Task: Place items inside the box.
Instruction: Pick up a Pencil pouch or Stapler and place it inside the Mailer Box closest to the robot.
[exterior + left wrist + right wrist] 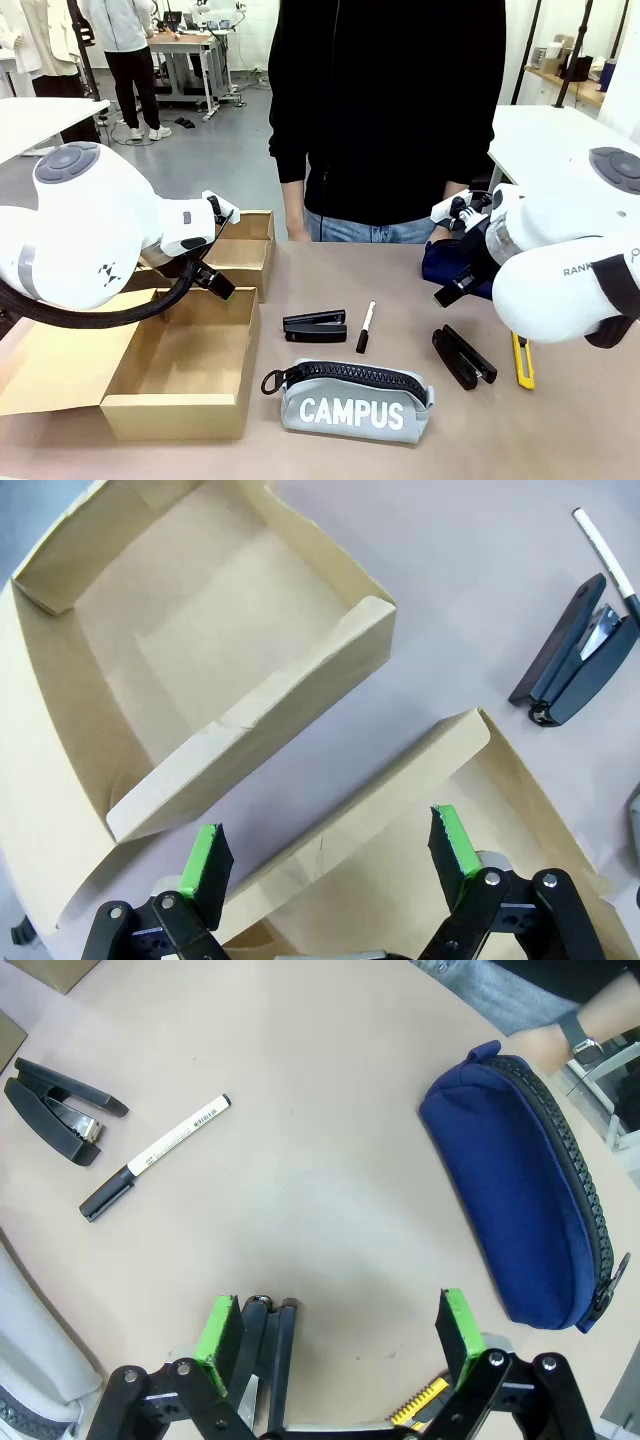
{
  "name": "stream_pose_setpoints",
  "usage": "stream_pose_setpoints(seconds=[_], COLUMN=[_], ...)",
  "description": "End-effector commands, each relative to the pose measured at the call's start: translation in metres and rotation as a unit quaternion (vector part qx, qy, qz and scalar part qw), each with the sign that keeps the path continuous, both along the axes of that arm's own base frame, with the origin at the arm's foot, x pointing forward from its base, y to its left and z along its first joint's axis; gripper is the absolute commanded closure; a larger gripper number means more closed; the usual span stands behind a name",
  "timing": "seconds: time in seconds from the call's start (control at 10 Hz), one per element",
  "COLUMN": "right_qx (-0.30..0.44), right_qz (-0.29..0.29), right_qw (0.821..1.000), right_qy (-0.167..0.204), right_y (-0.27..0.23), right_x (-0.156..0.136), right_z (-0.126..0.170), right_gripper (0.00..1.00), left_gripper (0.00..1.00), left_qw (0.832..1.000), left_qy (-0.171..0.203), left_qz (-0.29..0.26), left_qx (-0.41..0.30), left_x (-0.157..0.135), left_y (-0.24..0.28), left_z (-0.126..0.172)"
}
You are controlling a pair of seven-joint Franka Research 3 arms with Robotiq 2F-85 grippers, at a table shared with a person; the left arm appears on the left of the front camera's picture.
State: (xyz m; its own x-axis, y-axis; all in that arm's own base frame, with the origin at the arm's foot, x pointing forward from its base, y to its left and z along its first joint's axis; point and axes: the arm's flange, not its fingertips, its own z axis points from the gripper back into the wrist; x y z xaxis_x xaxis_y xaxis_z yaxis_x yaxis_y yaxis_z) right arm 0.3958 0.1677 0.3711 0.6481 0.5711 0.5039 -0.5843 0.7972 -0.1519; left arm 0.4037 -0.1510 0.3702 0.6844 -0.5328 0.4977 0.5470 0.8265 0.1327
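Note:
My left gripper (330, 850) is open above the two open cardboard boxes (180, 375) at the table's left, over the gap between them. The right gripper (340, 1328) is open too, hovering over a black stapler (278, 1360) and the yellow utility knife (420, 1400). The navy pouch (530, 1190) lies beyond, with the person's hand (560, 1040) at its far end. A second stapler (315, 326) and the marker (366, 326) lie mid-table. The grey CAMPUS pouch (355, 400) rests near the front edge.
A person in a black top stands at the far side of the table. The boxes' flaps (50, 360) spread out to the left. Both white arms bulk large at the table's left and right sides.

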Motion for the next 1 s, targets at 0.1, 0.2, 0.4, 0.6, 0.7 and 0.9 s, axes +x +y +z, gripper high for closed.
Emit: stream_pose_setpoints(seconds=[0.1, 0.2, 0.4, 0.6, 0.7, 0.9], right_qx=[0.0, 0.0, 0.0, 0.0, 0.0, 0.0], right_qz=[0.0, 0.0, 0.0, 0.0, 0.0, 0.0], right_qw=[1.0, 1.0, 1.0, 1.0, 1.0, 1.0], right_qy=[0.0, 0.0, 0.0, 0.0, 0.0, 0.0], right_y=[-0.0001, -0.0001, -0.0001, -0.0001, -0.0001, -0.0001], right_x=[0.0, 0.0, 0.0, 0.0, 0.0, 0.0], right_z=[0.0, 0.0, 0.0, 0.0, 0.0, 0.0], right_gripper=[0.0, 0.0, 0.0, 0.0, 0.0, 0.0], left_gripper=[0.0, 0.0, 0.0, 0.0, 0.0, 0.0], left_qw=[1.0, 1.0, 1.0, 1.0, 1.0, 1.0], left_qy=[0.0, 0.0, 0.0, 0.0, 0.0, 0.0], left_qz=[0.0, 0.0, 0.0, 0.0, 0.0, 0.0], left_qx=[0.0, 0.0, 0.0, 0.0, 0.0, 0.0], left_x=[0.0, 0.0, 0.0, 0.0, 0.0, 0.0], left_y=[0.0, 0.0, 0.0, 0.0, 0.0, 0.0], left_z=[0.0, 0.0, 0.0, 0.0, 0.0, 0.0])
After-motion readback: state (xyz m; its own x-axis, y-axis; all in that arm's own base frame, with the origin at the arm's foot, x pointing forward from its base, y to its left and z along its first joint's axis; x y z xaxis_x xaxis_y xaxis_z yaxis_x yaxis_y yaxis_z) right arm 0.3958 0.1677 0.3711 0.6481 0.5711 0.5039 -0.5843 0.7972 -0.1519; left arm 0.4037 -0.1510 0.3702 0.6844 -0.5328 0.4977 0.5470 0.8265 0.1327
